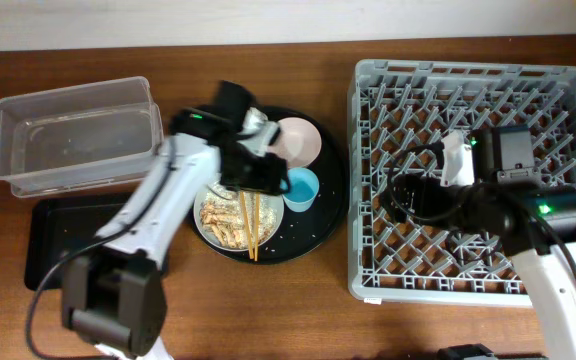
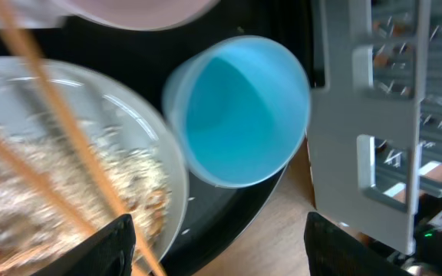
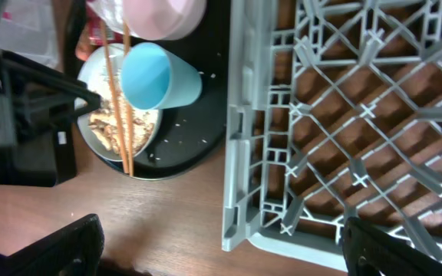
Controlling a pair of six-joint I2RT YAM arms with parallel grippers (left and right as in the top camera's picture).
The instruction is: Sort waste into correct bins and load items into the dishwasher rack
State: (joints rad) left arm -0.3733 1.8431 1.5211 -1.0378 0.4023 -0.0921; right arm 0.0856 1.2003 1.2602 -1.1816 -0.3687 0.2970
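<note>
On the round black tray stand a pale pink bowl, a light-blue cup and a white bowl of beige scraps with rice, with chopsticks across it. My left gripper hovers over the white bowl and cup. In the left wrist view it is open and empty, just below the cup and beside the chopsticks. My right gripper is over the grey dishwasher rack. It is open and empty above the rack's left side. Napkin, wrapper and carrot scrap are hidden.
The clear tub stands at the back left, with the shallow black tray in front of it. The rack's near left corner stands close to the round tray. Bare wooden table lies in front of the tray.
</note>
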